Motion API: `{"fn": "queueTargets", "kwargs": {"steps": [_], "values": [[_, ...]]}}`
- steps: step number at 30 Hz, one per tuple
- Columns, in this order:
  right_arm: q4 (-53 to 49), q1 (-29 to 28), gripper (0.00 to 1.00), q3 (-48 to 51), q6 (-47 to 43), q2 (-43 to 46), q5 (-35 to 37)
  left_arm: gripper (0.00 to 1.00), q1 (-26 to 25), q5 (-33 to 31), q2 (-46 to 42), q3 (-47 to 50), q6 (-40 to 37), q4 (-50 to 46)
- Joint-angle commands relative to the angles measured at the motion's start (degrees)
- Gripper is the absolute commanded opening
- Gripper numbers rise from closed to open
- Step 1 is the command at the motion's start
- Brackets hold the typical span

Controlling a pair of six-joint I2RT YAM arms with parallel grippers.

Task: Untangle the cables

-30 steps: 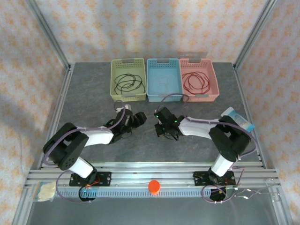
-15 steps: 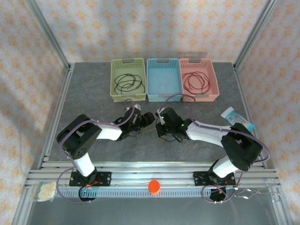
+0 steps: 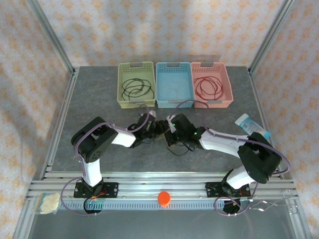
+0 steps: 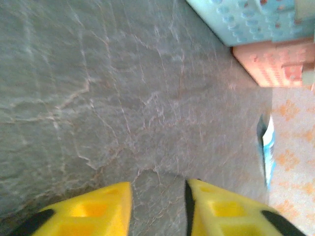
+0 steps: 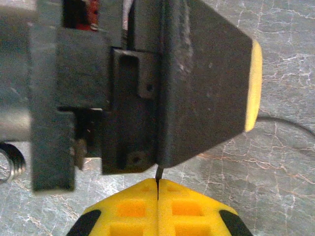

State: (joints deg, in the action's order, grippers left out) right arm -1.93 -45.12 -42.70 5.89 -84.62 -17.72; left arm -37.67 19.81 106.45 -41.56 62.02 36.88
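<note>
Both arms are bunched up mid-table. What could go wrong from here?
1. The left gripper and right gripper sit almost touching, so any small move toward each other risks a collision.
2. The right gripper looks shut on a thin black cable, held only at the fingertips. A pull may slip it free or snag it on the left gripper.
</note>
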Motion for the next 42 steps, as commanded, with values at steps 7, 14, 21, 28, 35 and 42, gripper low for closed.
{"fn": "queueTargets", "kwargs": {"steps": [7,14,21,28,35,42], "values": [[0.2,-0.2,0.00,0.9,-0.5,3.2,2.8,0.00,-0.5,0.6,-2.7,-0.2,-0.2,1.6],[-2.2,-0.2,0.46,0.5,0.5,12.7,6.4,0.00,0.1,-2.9,-12.3,0.2,-5.3,-5.0],[-3.9,-0.2,0.71,-2.6,4.2,24.4,21.0,0.00,2.4,-8.0,-28.0,-3.7,-15.7,-18.9],[-7.4,1.8,0.84,-7.3,10.1,22.4,35.4,0.00,11.7,-12.9,-37.3,-9.6,-22.7,-29.8],[-5.7,3.9,0.83,-8.2,12.7,18.8,35.0,0.00,22.3,-11.0,-31.7,-18.8,-25.6,-28.7],[-5.4,4.5,0.83,-9.4,13.1,15.6,35.1,0.00,27.6,-6.9,-17.4,-32.9,-27.6,-27.5]]}}
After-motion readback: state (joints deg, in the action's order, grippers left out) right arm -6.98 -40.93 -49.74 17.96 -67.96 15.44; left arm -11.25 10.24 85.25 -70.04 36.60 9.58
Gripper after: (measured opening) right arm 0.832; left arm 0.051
